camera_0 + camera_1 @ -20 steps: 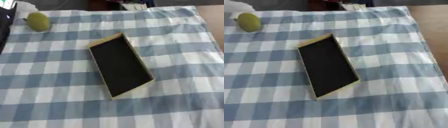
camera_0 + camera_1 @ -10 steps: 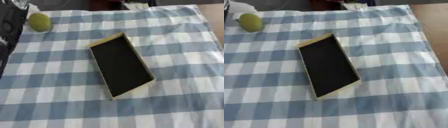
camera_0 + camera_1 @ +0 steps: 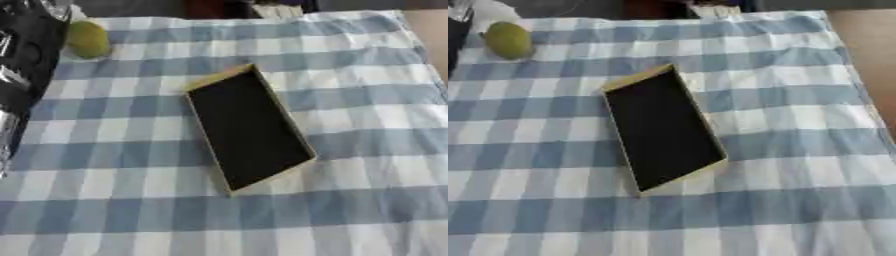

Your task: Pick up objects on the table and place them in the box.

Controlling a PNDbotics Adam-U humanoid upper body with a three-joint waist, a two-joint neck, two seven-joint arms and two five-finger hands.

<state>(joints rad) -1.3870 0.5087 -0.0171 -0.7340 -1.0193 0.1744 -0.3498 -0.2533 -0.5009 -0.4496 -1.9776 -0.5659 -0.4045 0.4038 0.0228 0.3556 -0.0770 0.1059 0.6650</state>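
Observation:
A yellow-green round fruit [image 3: 88, 38] lies at the far left of the blue-and-white checked cloth. A shallow tan box [image 3: 248, 127] with a black inside lies slantwise in the middle, with nothing in it. My left hand and arm [image 3: 26, 55], black with silver parts, come in along the left edge in the left eye view, just left of the fruit and apart from it. How its fingers stand is hidden. My right hand shows in no view.
The cloth ends at the right, where a brown surface [image 3: 875, 45] shows. Small pale things [image 3: 273, 8] sit at the far edge behind the cloth. Checked cloth [image 3: 350, 210] spreads out around the box.
My left arm has come further in from the left edge, closer to the fruit. Box and fruit lie as before.

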